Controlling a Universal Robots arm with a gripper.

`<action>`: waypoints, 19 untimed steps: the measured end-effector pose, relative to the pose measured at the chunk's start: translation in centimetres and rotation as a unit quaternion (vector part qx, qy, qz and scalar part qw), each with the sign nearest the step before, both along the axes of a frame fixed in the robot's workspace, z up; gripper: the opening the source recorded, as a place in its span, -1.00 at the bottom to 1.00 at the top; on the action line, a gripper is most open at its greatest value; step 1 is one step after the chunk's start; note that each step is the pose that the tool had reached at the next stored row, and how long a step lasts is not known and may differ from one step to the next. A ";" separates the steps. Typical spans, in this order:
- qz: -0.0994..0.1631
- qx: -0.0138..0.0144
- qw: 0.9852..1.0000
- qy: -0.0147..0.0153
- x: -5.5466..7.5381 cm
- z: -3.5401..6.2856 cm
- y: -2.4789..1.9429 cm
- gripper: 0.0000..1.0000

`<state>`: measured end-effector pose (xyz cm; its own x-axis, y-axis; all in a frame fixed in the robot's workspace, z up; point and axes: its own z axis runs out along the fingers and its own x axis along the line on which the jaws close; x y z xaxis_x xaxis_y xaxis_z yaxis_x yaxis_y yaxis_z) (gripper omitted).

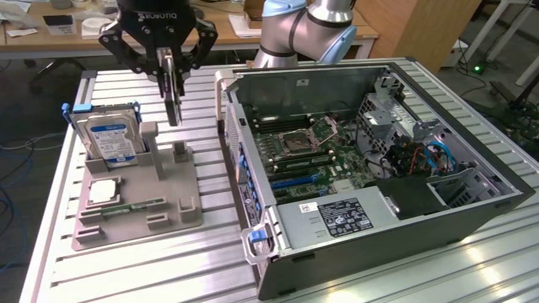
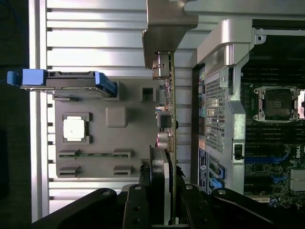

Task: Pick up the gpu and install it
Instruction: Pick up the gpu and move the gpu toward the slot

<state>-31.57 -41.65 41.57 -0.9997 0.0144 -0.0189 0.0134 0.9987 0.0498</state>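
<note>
One claw [image 1: 168,74] clamped on one gpu [image 1: 173,104] hangs above one tray [image 1: 110,233] beside one open case [image 1: 379,252].

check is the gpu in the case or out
Out: the hand holds the gpu in the air by the gray tray, outside the case.

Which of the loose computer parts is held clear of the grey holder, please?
The gpu, clamped edge-on in the pincer; the hard drive, processor and memory stick all sit in the holder.
</note>
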 end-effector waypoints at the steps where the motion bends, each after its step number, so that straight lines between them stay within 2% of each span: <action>1: 0.000 0.000 1.000 0.000 0.1 0.00 0.00 -0.44; 19: 0.000 0.000 1.000 0.000 2.8 0.00 0.00 -0.44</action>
<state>-28.74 -41.65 41.58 -0.9997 0.0143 -0.0188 0.0134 0.9987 0.0498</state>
